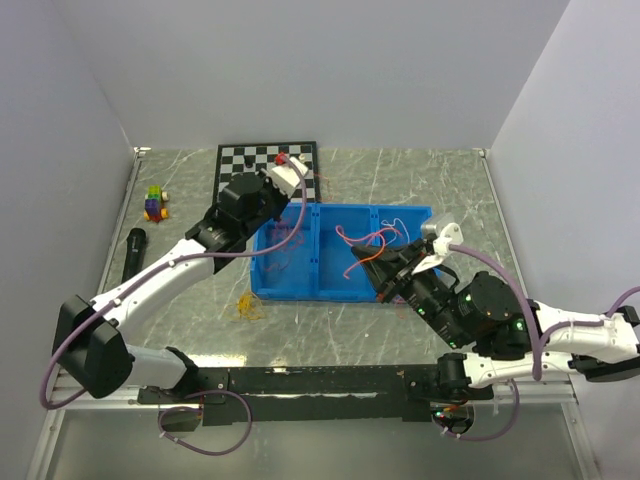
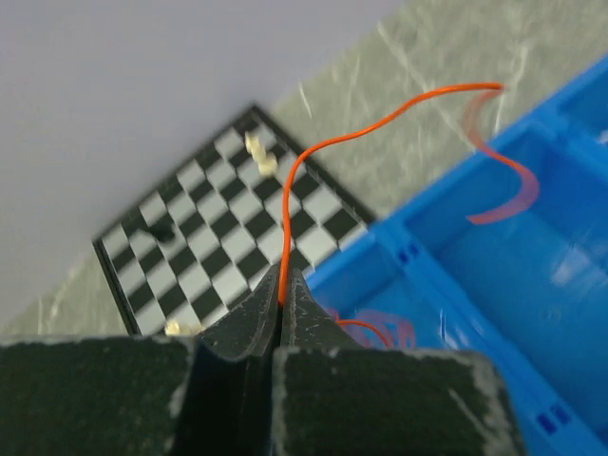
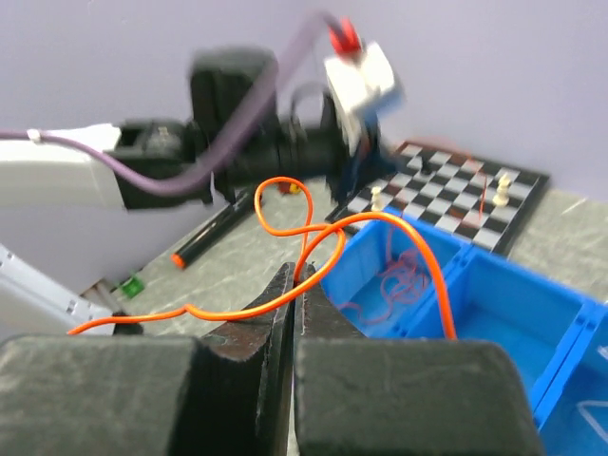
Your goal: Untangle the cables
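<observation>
A white cable is seen in the right-hand part of the blue tray [image 1: 310,293], which is set at the middle of the table [image 1: 430,335]. A few pale red loops are seen in its left compartment. A small yellow-orange tangle [image 1: 248,305] is left on the table just beside the tray's near left corner.

The left gripper [image 2: 283,287] is held over the tray's far left corner, next to the chessboard [image 1: 240,160] at the table's far edge. Its jaws are pressed together on an orange wire [image 2: 313,152], which rises and curves away over the tray. The right gripper [image 3: 296,277] is held over the tray's near right part, its jaws likewise clamped on an orange strand [image 3: 282,180] that is looped above the fingertips. Whether both hold one and the same wire cannot be told.

A black marker [image 1: 133,250] and a stack of coloured blocks [image 1: 155,203] are placed near the table's left edge.
</observation>
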`<action>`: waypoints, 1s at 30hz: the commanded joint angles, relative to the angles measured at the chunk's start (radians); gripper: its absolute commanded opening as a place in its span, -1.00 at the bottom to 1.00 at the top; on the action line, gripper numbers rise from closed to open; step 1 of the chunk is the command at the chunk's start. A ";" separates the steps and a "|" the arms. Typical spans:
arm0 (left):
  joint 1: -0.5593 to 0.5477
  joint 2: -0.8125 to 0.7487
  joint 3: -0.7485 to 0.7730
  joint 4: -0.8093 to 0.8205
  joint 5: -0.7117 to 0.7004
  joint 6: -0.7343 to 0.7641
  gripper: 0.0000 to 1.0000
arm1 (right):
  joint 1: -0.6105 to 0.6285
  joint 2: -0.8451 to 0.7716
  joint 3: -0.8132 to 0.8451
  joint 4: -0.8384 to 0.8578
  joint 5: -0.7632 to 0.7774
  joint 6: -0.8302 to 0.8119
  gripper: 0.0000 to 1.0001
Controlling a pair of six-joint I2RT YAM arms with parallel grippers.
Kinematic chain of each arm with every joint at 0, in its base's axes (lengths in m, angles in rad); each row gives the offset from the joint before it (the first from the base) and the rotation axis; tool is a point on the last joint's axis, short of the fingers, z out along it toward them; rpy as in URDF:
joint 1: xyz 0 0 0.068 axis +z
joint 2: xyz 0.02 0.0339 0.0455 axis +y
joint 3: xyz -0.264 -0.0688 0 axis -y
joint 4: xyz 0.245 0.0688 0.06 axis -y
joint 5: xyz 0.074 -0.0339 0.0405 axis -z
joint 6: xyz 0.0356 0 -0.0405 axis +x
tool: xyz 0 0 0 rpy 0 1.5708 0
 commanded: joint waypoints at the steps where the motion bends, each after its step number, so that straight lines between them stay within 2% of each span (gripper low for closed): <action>1: -0.013 -0.030 -0.021 -0.101 -0.081 -0.024 -0.98 | 0.009 0.036 0.084 0.079 0.032 -0.107 -1.00; 4: -0.012 0.039 0.039 -0.291 -0.123 -0.053 -0.98 | 0.006 0.059 0.104 0.153 0.030 -0.159 -1.00; 6: -0.002 0.061 0.073 -0.381 -0.094 -0.088 -0.98 | 0.006 0.091 0.133 0.194 0.039 -0.210 -1.00; 10: -0.005 0.038 0.034 -0.394 -0.034 -0.112 -0.93 | 0.003 0.155 0.185 0.249 0.051 -0.274 -1.00; 16: -0.005 0.082 0.060 -0.530 -0.051 -0.177 -0.77 | -0.010 0.178 0.224 0.337 0.068 -0.330 -1.00; 22: -0.001 0.138 0.129 -0.647 -0.020 -0.218 -0.44 | -0.028 0.180 0.221 0.337 0.081 -0.322 -1.00; 23: -0.001 0.128 0.125 -0.640 -0.006 -0.225 -0.34 | -0.030 0.180 0.217 0.331 0.082 -0.314 -1.00; 25: 0.001 0.101 0.123 -0.623 0.014 -0.229 0.13 | -0.037 0.181 0.214 0.314 0.084 -0.298 -1.00; 30: 0.065 0.064 0.224 -0.626 0.063 -0.225 0.31 | -0.068 0.178 0.213 0.273 0.079 -0.256 -1.00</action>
